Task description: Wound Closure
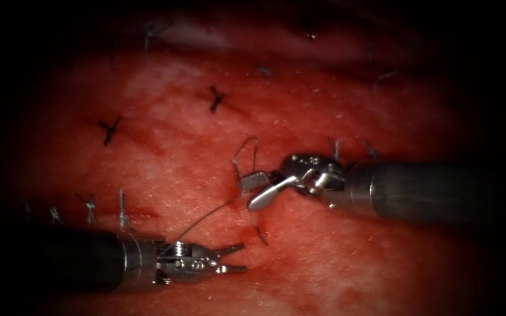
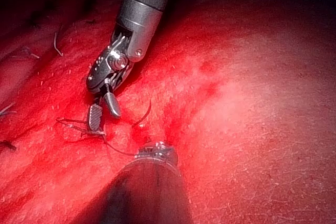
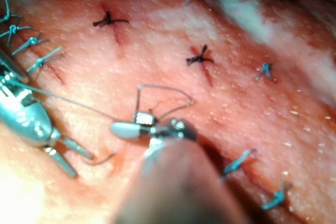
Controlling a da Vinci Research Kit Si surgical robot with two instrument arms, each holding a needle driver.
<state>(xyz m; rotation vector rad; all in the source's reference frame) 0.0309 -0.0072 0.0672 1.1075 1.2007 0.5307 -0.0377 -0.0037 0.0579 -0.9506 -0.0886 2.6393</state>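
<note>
Landmark here: the cut (image 1: 233,190) in the tissue (image 1: 335,263).

Right at the cut, reaching in from its right side: the right gripper (image 1: 259,189), jaws spread apart, nothing pinched between them. Just above the cut, by the upper jaw: a small loop of thread (image 1: 245,149), standing up off the tissue.

Down and left of the cut: the left gripper (image 1: 233,258), jaws open a little like a small beak, holding nothing. From beside its wrist, a long thin stretch of the same thread, running up to the cut.

Just below the cut: a short dark curved piece (image 1: 261,234), lying on the tissue. Cannot tell if needle or thread end.

Farther up from the cut: old stitches (image 1: 215,99), already tied.

Probably very light, soft and floppy thread, and likely slippery from the red fluid. Best to pinch it gently on the long straight stretch, not on the wobbly loop. Easy to snap or fray if squeezed too hard.
</note>
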